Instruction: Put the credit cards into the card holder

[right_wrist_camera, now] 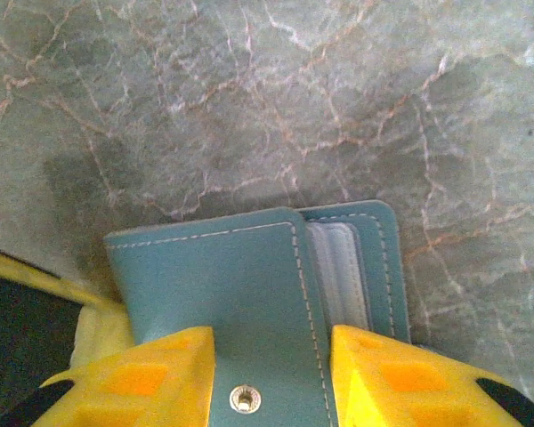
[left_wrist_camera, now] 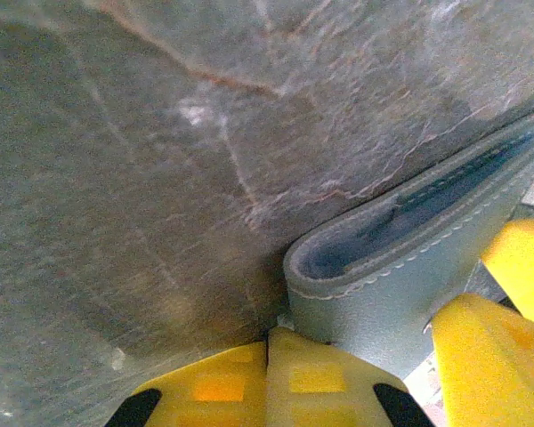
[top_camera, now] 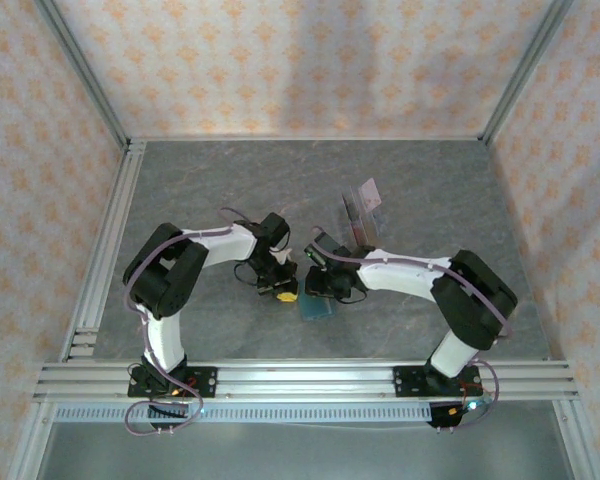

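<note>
The teal card holder (top_camera: 318,308) lies on the table between the two grippers. In the right wrist view its flap (right_wrist_camera: 222,285) with a small metal stud (right_wrist_camera: 243,398) is partly folded over paler pockets (right_wrist_camera: 343,267). My right gripper (right_wrist_camera: 271,378) stands open over it, a yellow finger on each side of the flap. My left gripper (left_wrist_camera: 271,356) is shut, nothing showing between its fingers, its tip against the card holder's folded edge (left_wrist_camera: 338,267). The credit cards (top_camera: 370,195) stand further back in a clear stand, a pinkish one uppermost.
The clear slotted stand (top_camera: 358,215) sits behind the right gripper (top_camera: 330,282) on the grey marbled table (top_camera: 210,190). An aluminium rail (top_camera: 110,250) runs along the left side, another along the near edge. Patterned walls enclose the far and side edges.
</note>
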Motion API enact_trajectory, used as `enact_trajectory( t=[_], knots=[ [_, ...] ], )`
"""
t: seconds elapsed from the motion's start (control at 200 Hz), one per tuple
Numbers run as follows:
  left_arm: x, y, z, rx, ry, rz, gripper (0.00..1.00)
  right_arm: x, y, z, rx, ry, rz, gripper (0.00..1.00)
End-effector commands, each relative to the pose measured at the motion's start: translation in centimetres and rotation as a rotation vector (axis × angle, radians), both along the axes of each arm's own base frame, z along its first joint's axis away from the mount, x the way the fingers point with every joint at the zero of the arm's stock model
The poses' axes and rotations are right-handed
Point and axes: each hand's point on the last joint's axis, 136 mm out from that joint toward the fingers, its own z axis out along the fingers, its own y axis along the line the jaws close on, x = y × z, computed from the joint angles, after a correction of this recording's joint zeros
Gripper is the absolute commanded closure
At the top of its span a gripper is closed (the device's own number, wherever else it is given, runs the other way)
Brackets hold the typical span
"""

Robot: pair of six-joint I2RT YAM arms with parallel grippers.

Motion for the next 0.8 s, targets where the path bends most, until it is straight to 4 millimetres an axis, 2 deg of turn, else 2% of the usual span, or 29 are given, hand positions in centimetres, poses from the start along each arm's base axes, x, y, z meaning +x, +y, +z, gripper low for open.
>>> enact_trajectory(
  t=[0.0,0.26,0.57,0.791],
  knots=[
    [-0.5,-0.9,-4.0,0.073,-0.041,-0.069,0.96,-0.5,0.6,1.8,0.109,0.022,-0.004,0.62],
    [-1.0,-1.5,-4.8,0.078,-0.029,-0.080,0.95,0.4,1.2,4.3,0.218,-0.004,-0.026,0.65],
    [-0.6,-2.7,-4.3,0.037,-0.030,-0.068,0.95,0.4,3.5,4.1,0.365,0.035,-0.039,0.66],
    [-0.1,-3.3,-4.3,0.023,-0.025,-0.063,0.95,-0.2,4.0,3.2,0.423,0.076,-0.060,0.62]
  ],
)
